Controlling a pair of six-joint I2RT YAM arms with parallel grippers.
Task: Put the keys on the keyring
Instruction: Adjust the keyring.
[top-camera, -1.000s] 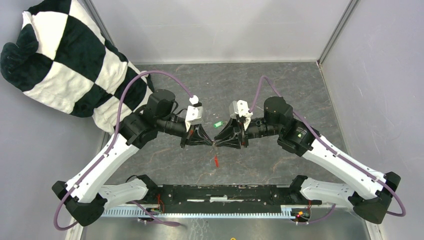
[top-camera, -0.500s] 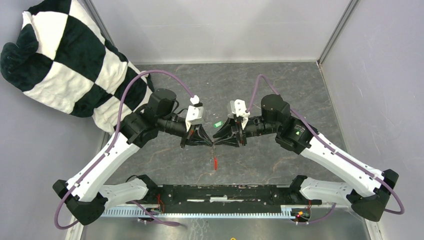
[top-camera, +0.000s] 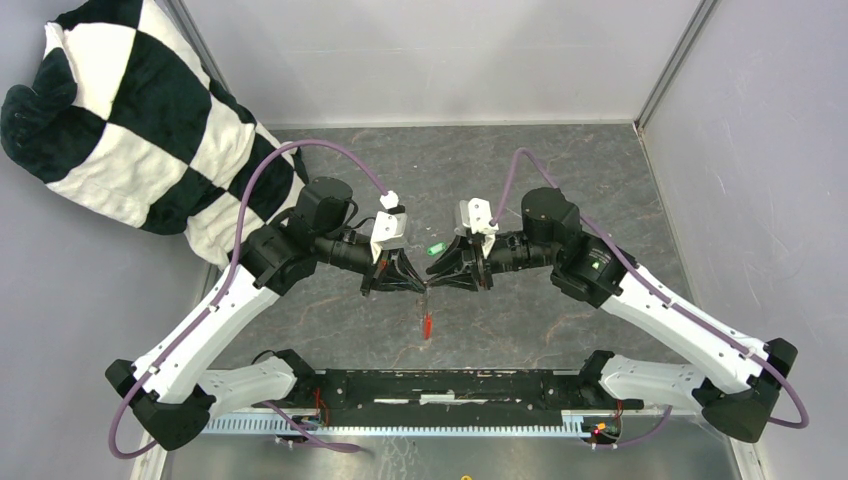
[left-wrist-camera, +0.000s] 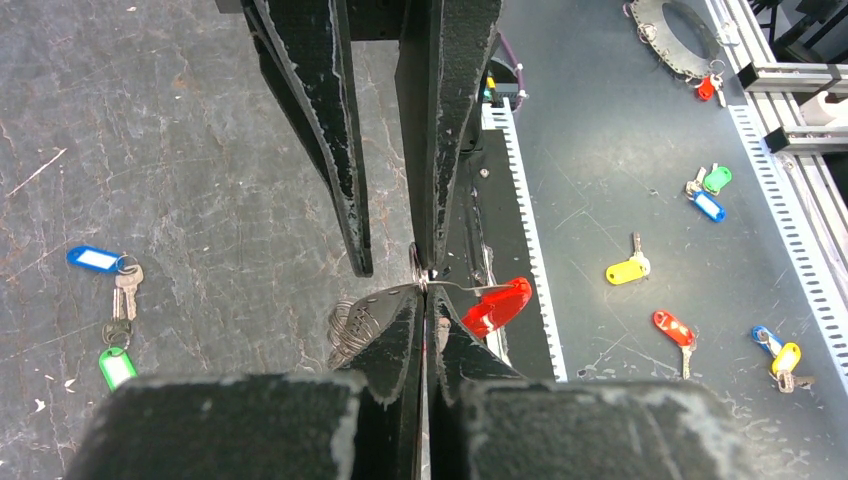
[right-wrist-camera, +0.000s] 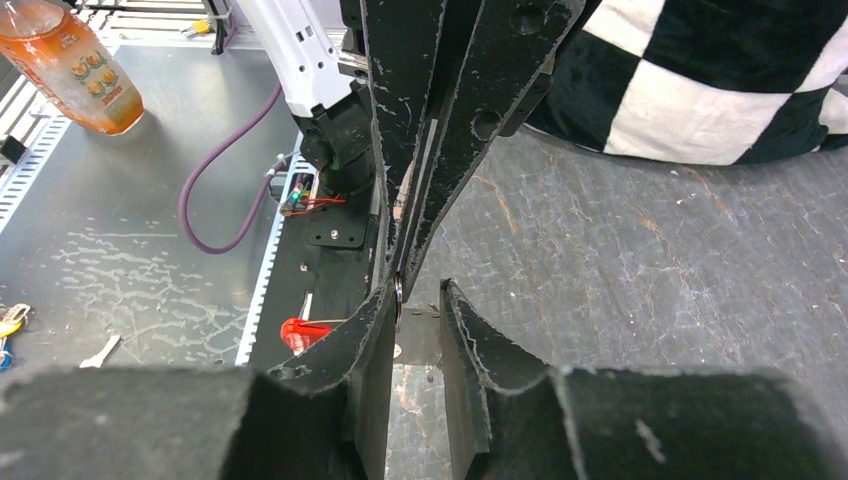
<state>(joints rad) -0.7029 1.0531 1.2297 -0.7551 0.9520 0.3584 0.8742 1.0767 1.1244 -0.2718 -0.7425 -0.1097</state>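
Observation:
My left gripper (top-camera: 420, 287) is shut on the thin ring of the keyring (left-wrist-camera: 421, 280) and holds it above the table. The red tag (left-wrist-camera: 497, 305) hangs from the ring, and a grey coil (left-wrist-camera: 350, 322) hangs on the other side. The tag also shows in the top view (top-camera: 427, 326) and the right wrist view (right-wrist-camera: 299, 331). My right gripper (right-wrist-camera: 417, 297) faces the left one tip to tip. It is open, and the ring (right-wrist-camera: 399, 291) rests against its left finger. The blue key (left-wrist-camera: 98, 259) and the green key (left-wrist-camera: 117, 366) lie on the table; the green one also shows in the top view (top-camera: 435, 248).
A black-and-white checkered cushion (top-camera: 130, 120) leans at the far left corner. Grey walls close in the dark table. Several spare tagged keys (left-wrist-camera: 625, 272) lie on the metal surface past the near rail (top-camera: 420, 385). An orange bottle (right-wrist-camera: 70, 65) stands there too.
The right arm has shifted a little to the left and away, still meeting the left gripper. The red tag has swung slightly left. The left arm has hardly moved.

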